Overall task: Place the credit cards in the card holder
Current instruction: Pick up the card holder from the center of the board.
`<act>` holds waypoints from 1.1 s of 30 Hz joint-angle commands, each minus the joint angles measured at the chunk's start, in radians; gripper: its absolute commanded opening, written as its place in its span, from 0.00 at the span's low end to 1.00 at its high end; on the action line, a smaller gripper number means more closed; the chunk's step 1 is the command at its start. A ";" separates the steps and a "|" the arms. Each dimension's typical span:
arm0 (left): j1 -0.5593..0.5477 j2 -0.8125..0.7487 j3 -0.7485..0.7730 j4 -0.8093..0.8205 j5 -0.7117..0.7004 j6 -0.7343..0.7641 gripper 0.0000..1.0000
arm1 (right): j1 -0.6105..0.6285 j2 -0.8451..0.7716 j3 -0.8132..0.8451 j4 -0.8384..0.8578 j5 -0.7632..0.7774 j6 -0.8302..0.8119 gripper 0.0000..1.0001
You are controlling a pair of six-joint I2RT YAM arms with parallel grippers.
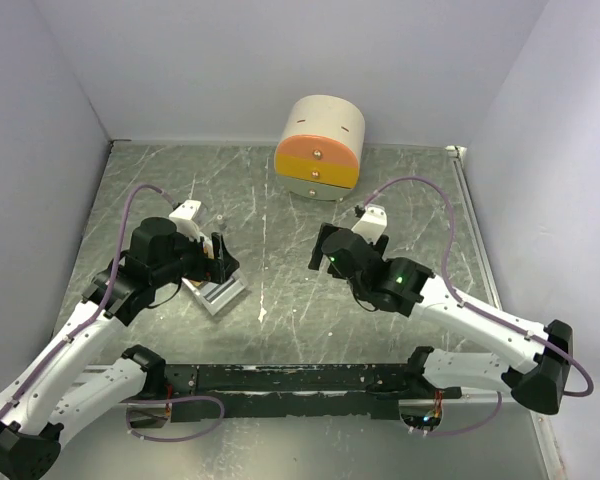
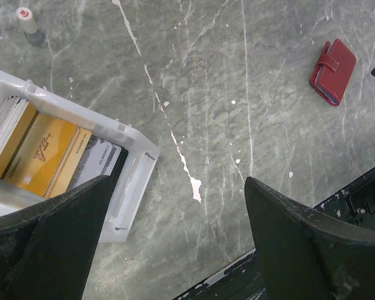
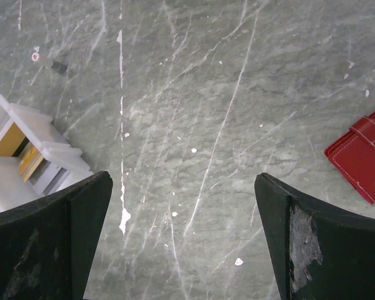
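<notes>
The credit cards (image 2: 40, 153) stand stacked in a white tray (image 2: 137, 147), an orange-gold one facing up, with white and dark ones beside it. They show again as a gold edge (image 3: 12, 139) in the right wrist view. The card holder (image 2: 333, 70) is a red case lying shut on the table, also seen at the right edge of the right wrist view (image 3: 362, 159); the right arm hides it from above. My left gripper (image 2: 177, 180) hangs open beside the tray (image 1: 225, 295), holding nothing. My right gripper (image 3: 183, 176) is open over bare table, left of the holder.
A round cream-and-orange drawer box (image 1: 320, 145) stands at the back. A small capped bottle (image 2: 30, 25) sits beyond the tray. A black rail (image 1: 300, 378) runs along the near edge. White walls close in the grey marbled table (image 1: 270, 200).
</notes>
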 commanded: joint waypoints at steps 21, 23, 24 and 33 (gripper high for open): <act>0.012 -0.031 0.001 0.006 -0.030 0.010 0.98 | -0.265 0.193 0.036 -0.324 0.114 0.352 0.92; 0.012 -0.036 0.001 0.008 -0.032 0.012 0.98 | -0.334 0.186 0.003 -0.293 0.074 0.333 0.92; 0.011 -0.036 0.003 0.007 -0.033 0.012 0.99 | -0.354 0.181 -0.013 -0.284 0.069 0.327 0.92; 0.011 -0.031 0.004 0.007 -0.019 0.012 0.98 | -0.467 0.270 -0.043 -0.281 0.075 0.403 0.82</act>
